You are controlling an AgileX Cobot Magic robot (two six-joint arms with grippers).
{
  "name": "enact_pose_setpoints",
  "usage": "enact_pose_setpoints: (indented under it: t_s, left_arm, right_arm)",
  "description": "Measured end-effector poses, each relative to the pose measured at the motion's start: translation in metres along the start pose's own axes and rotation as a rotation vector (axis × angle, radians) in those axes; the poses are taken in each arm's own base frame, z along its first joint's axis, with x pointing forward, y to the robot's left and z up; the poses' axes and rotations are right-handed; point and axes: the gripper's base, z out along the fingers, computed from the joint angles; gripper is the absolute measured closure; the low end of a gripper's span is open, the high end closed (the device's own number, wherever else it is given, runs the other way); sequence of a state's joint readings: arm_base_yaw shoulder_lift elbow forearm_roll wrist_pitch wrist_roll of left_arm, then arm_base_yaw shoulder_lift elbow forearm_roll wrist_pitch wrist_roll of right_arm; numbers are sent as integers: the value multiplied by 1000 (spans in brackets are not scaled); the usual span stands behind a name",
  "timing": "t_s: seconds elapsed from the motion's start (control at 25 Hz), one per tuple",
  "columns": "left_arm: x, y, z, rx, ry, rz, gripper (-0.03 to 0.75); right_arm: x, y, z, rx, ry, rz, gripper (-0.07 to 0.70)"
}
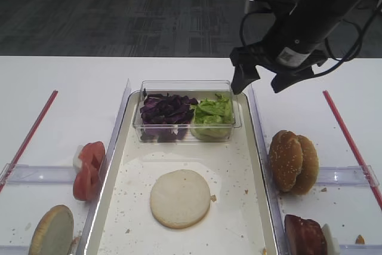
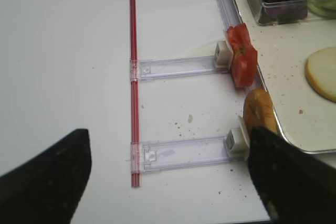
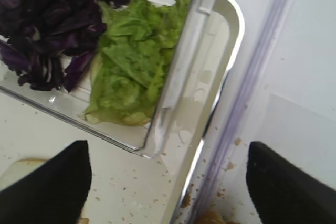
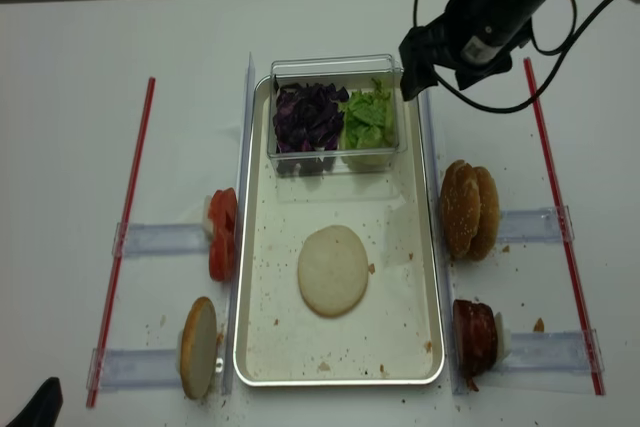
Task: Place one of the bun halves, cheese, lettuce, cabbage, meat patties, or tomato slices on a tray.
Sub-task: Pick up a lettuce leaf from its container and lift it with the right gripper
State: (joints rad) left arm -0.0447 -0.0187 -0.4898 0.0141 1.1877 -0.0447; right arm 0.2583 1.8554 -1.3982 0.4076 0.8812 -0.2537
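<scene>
One bun half is seen lying cut face up on the tray. The right hand is held wide, empty, beside the lettuce.

The meat patties are cut off by the bottom edge of the exterior high view. In the right wrist view the cabbage runs off the top-left edge. The left gripper shows only as two dark blurred fingertips.
</scene>
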Motion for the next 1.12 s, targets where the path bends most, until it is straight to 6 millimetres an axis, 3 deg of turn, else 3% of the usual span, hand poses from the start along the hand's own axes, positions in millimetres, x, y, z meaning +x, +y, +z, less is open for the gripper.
enact_pose_setpoints:
  t_s: [0.4,0.84,1.12]
  left_arm:
    - [0,0,0,0,0,0,152]
    - [0,0,0,0,0,0,152]
    - [0,0,0,0,0,0,152]
  right_arm:
    - [2,42,11,-40,-6,-111,15]
    - [-9,48,4,-55,-17,-142,16]
    - [-28,49,21,-83,76,-157,21]
